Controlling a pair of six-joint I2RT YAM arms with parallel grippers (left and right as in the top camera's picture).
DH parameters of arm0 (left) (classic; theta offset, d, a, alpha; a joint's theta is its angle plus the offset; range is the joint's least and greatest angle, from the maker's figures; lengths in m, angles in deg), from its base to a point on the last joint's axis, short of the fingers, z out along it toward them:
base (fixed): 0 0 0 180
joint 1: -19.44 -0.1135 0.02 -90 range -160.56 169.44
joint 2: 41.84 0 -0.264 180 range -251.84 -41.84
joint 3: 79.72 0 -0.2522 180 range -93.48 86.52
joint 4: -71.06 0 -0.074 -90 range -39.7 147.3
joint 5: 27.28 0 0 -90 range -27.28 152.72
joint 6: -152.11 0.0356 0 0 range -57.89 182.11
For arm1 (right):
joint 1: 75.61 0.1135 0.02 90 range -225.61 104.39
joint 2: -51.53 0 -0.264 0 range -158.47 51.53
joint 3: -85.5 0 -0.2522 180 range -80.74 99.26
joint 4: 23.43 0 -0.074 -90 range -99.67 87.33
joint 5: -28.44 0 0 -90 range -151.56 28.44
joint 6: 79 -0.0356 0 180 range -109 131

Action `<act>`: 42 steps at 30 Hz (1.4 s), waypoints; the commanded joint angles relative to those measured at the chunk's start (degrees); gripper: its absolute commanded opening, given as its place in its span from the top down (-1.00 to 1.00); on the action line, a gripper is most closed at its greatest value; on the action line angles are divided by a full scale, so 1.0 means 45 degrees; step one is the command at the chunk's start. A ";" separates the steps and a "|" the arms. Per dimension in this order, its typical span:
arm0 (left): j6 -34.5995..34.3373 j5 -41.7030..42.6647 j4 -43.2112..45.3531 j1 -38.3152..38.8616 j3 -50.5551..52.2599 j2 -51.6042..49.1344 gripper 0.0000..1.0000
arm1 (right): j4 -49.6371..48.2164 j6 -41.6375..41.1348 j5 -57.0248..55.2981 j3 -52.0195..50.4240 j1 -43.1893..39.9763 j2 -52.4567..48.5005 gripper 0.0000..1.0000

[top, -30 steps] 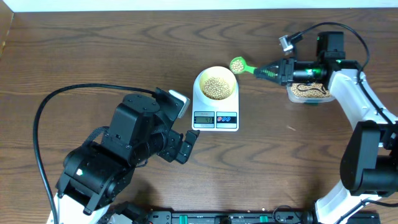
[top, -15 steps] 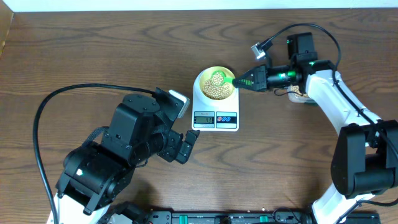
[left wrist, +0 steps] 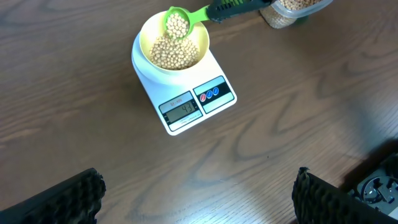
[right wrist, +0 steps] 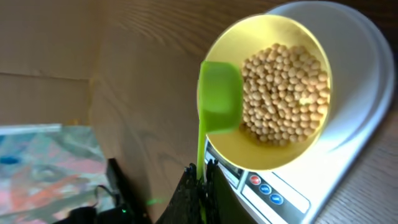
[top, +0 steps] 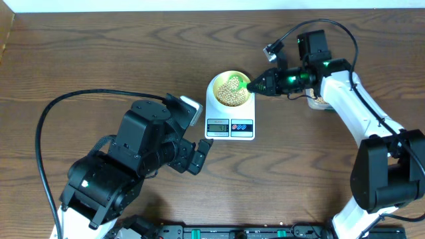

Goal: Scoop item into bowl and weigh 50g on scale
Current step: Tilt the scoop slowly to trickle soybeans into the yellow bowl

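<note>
Held green plastic spoon of tan beans above pale yellow bowl.
Spoon clamped by right gripper; left gripper fingers apart; bowl on white scale.

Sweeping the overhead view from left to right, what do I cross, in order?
Left arm → scale with the bowl on it → right gripper, holding the spoon out over the bowl → tub, partly hidden behind the right arm.
</note>
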 commanded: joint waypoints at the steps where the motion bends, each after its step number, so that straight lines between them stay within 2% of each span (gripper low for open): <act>1: 0.0175 -0.0170 0.0005 -0.0034 -0.0068 -0.0005 -0.97 | 0.0748 0.1020 -0.1647 0.0933 0.0491 -0.0005 0.97; 15: 0.0170 -0.0170 0.0005 -0.0034 -0.0068 -0.0005 -0.98 | 0.3002 0.2103 -0.6203 0.2642 0.1817 -0.0005 0.97; 42: 0.0175 -0.0170 0.0005 -0.0034 -0.0068 -0.0005 -0.97 | 0.3157 0.2263 -0.6373 0.2671 0.1977 -0.0005 0.98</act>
